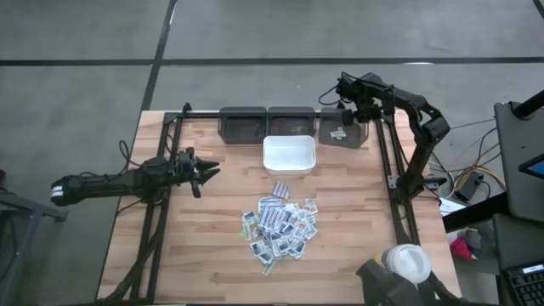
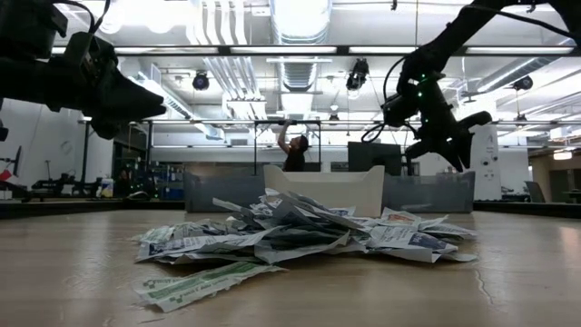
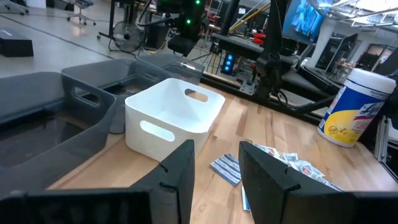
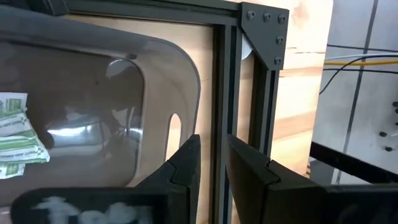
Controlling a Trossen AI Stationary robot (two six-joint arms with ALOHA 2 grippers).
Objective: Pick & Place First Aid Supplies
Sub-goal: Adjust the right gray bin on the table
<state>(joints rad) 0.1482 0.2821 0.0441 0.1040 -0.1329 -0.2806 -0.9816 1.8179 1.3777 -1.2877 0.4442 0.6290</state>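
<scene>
The first aid supplies (image 1: pixel 280 225) lie in a loose heap on the bench (image 1: pixel 204 255) near its middle, toward the front edge and just in front of the white tray (image 1: pixel 289 155). A few green-printed packets rest inside the dark bin (image 1: pixel 344 127) at the bench's far right corner. The right gripper (image 1: pixel 350 110) hangs above that bin, jaws narrowly parted and empty. The left gripper (image 1: pixel 204 172) hovers near the left edge, jaws open, holding nothing.

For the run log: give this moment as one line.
left hand: open, empty, hovering left of packets | right hand: open, empty, above rightmost grey bin, greenish packets inside | white tray: empty
</scene>
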